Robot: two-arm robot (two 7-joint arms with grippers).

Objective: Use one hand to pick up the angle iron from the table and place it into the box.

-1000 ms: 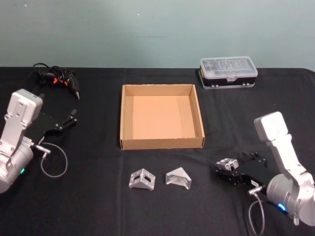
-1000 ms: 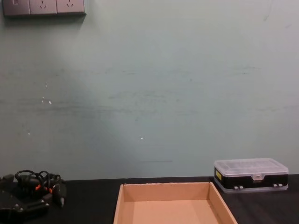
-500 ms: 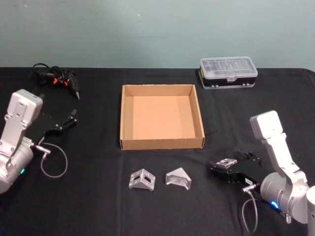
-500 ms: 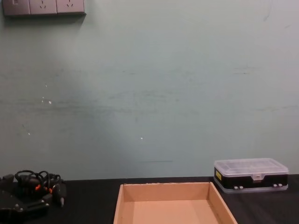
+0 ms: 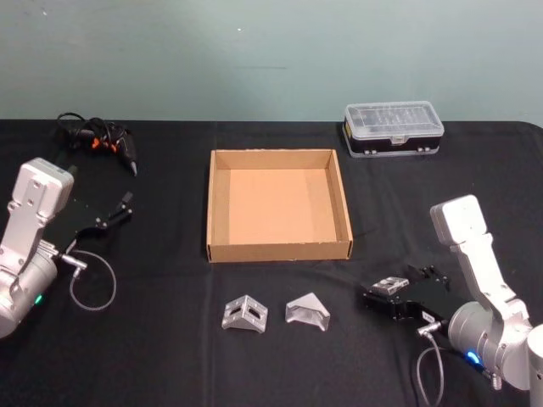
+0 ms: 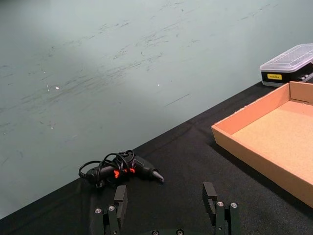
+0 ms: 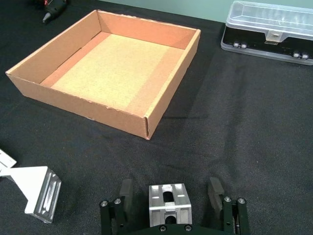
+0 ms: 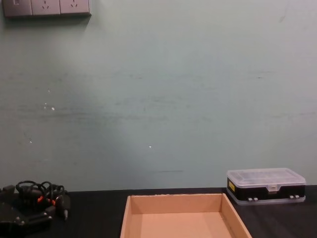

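Three angle irons (image 5: 245,312) near table (image 5: 170,356) front edge; right pincer (image 7: 169,185), spread, straddles rightmost angle iron (image 7: 168,205). Risk: uneven closing twists it loose; left pincer (image 6: 165,191) spread, parked left edge.

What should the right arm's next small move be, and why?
Probably close the right claw on the angle iron. Its fingers stand open on either side of the iron, with gaps showing, so nothing is gripped, and the box holds nothing. The left claw hangs open and idle at the robot's left.
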